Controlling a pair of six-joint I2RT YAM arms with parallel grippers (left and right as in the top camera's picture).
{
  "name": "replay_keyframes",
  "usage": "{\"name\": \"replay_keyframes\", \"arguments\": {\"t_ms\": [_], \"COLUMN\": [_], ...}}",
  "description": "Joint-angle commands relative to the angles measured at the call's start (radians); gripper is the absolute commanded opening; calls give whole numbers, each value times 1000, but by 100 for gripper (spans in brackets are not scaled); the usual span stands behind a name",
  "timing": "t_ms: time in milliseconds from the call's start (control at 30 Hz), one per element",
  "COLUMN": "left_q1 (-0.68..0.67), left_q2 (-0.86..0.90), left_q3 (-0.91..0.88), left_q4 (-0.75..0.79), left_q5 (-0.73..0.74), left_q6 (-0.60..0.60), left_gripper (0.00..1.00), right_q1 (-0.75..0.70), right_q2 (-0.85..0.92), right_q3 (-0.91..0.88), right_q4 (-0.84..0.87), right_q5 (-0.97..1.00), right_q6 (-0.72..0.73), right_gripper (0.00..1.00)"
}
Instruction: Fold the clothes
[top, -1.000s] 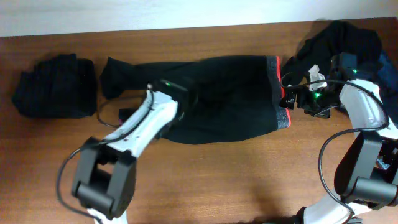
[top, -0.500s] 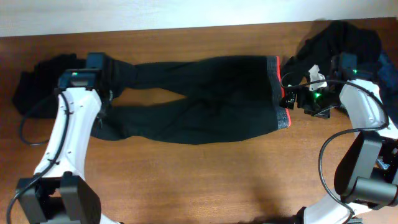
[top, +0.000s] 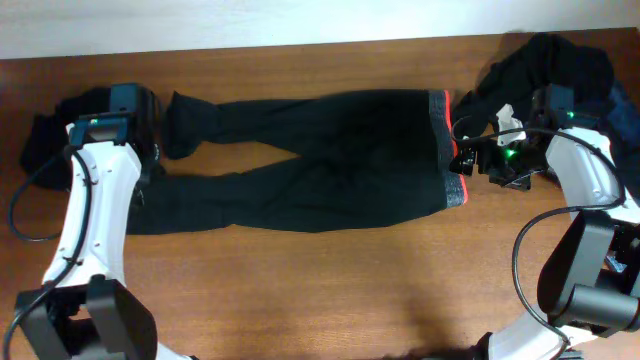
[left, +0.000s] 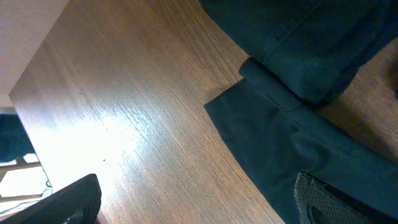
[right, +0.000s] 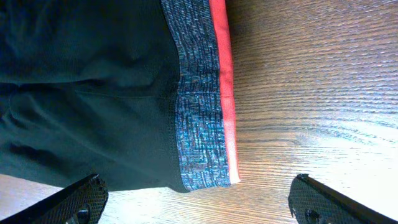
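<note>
Long black trousers (top: 330, 160) lie flat across the table, legs to the left, grey waistband (top: 456, 188) and red lining (top: 445, 120) at the right. My left gripper (top: 146, 165) hangs open well above the leg ends. In the left wrist view its fingers (left: 323, 202) stand wide apart, one over a trouser cuff (left: 273, 130), bare wood between them. My right gripper (top: 467, 160) is open at the waistband. The right wrist view shows the waistband corner (right: 202, 168) just above the gap of the right gripper (right: 202, 202), not pinched.
A folded black garment (top: 50, 140) lies at the far left beside my left arm. A heap of dark clothes (top: 545, 60) with some blue denim (top: 627, 105) sits at the back right. Bare wooden table (top: 350, 290) runs along the front.
My left arm swept from mid-trousers to the far left, drawing the near leg out straight, then its gripper opened and let go. The right arm has not moved.
</note>
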Motion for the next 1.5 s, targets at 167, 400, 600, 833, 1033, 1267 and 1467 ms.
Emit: {"name": "replay_keyframes", "arguments": {"t_ms": [167,400,600,833,1033,1267,1467], "left_q1": [26,13,-35,-106,-129,-131,-131], "left_q2": [-19,-19,-19,-19,-19,-19,-19], "left_q3": [11,-121,-267,-290,-290,-290,-290], "left_q4": [3,31,159,221,228,230,231], "left_q5": [208,383,386,385,384,385,385], "left_q6": [37,137,138,156,156,156,156], "left_gripper": [99,99,99,99,99,99,99], "right_q1": [5,5,5,5,6,6,5], "right_q2": [-2,-2,1,13,13,13,13], "right_q3": [16,-2,-106,-187,-271,-310,-314], "right_q4": [0,53,145,254,362,388,387], "right_q5": [76,117,49,-51,-71,-111,-111], "right_q6": [1,-19,-71,-163,-164,-164,-130], "right_gripper": [99,99,99,90,77,55,6]}}
